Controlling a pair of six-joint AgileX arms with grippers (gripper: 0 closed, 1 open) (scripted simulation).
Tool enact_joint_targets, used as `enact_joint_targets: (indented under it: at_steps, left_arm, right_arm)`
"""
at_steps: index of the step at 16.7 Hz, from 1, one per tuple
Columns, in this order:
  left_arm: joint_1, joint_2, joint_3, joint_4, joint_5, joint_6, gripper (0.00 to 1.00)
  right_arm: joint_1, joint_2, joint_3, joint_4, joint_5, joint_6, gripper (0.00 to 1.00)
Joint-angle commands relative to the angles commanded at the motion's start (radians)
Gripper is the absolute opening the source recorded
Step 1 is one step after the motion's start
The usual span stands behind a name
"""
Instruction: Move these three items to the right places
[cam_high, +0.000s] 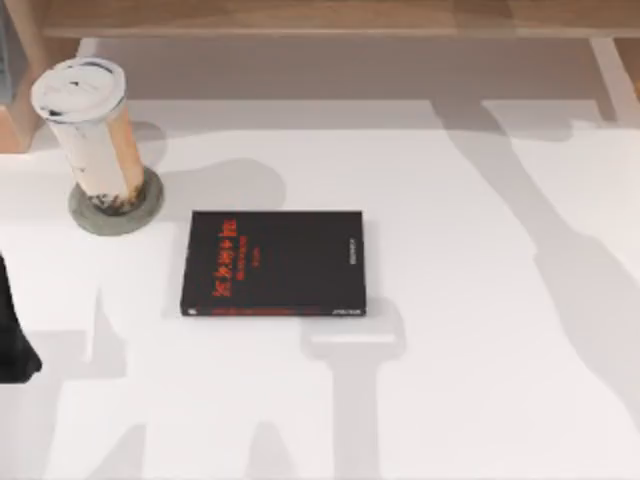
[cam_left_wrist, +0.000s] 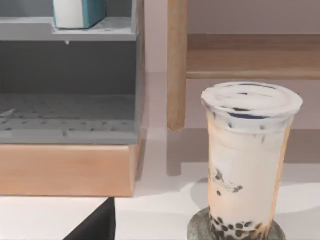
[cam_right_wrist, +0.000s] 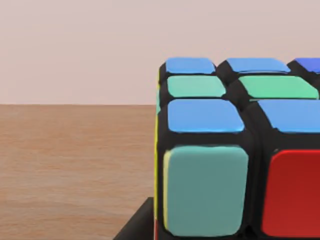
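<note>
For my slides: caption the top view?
Lidded drink cup standing on grey coaster, black book lying flat beside it.

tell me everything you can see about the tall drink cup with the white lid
The tall tan-orange drink cup stands upright at the table's far left, its base on a flat round grey coaster disc. Its white lid is on. Through the clear-looking wall shows milky tan liquid with dark pearls gathered at the bottom. Nothing else touches it.
</note>
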Motion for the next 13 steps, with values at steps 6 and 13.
enact_joint_targets:
  at_steps: [6,13]
  left_arm:
    - [0.000,0.000,0.000,0.000,0.000,0.000,1.00]
    - [0.000,0.000,0.000,0.000,0.000,0.000,1.00]
  right_arm:
    - [0.000,0.000,0.000,0.000,0.000,0.000,0.75]
    - [0.000,0.000,0.000,0.000,0.000,0.000,1.00]
